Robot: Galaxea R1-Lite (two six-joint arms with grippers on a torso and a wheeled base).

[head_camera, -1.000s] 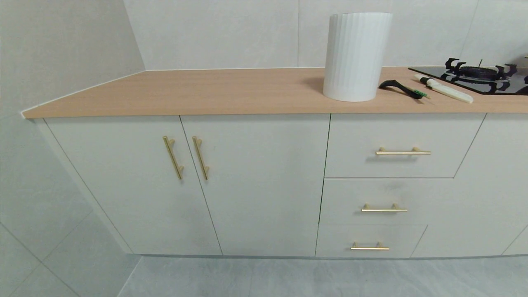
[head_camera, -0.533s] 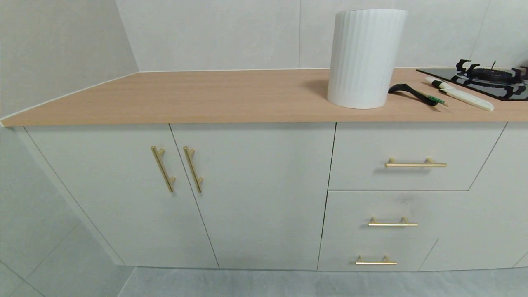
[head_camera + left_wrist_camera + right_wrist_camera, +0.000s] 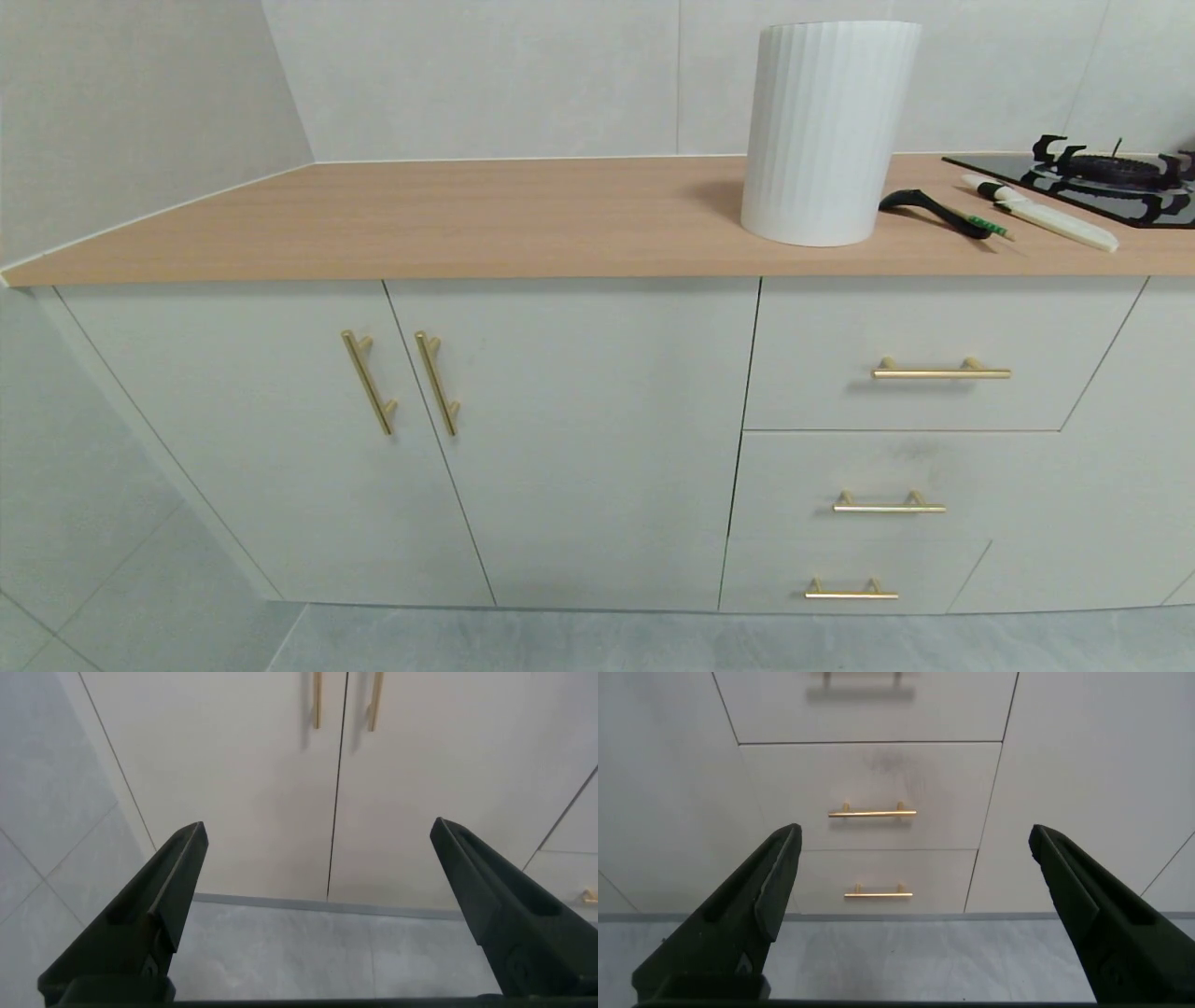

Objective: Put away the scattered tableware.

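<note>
On the wooden countertop point(image 3: 485, 219) a tall white ribbed holder point(image 3: 825, 131) stands at the right. Just right of it lie a black-handled utensil point(image 3: 934, 209) with a green end and a white knife point(image 3: 1046, 213). My left gripper point(image 3: 318, 849) hangs low in front of the double cabinet doors point(image 3: 336, 765), open and holding nothing. My right gripper point(image 3: 910, 845) hangs low before the stack of drawers point(image 3: 873, 793), also open with nothing between its fingers.
A black gas hob point(image 3: 1111, 177) sits at the counter's far right. Below the counter are two doors with gold handles point(image 3: 401, 381) and three drawers with gold handles point(image 3: 941, 372). Grey tiled wall closes the left side; grey floor point(image 3: 597, 644) lies in front.
Between one second and half a second ago the head view shifted, moving the counter and cabinets lower and nearer in the picture. Since then nothing has moved.
</note>
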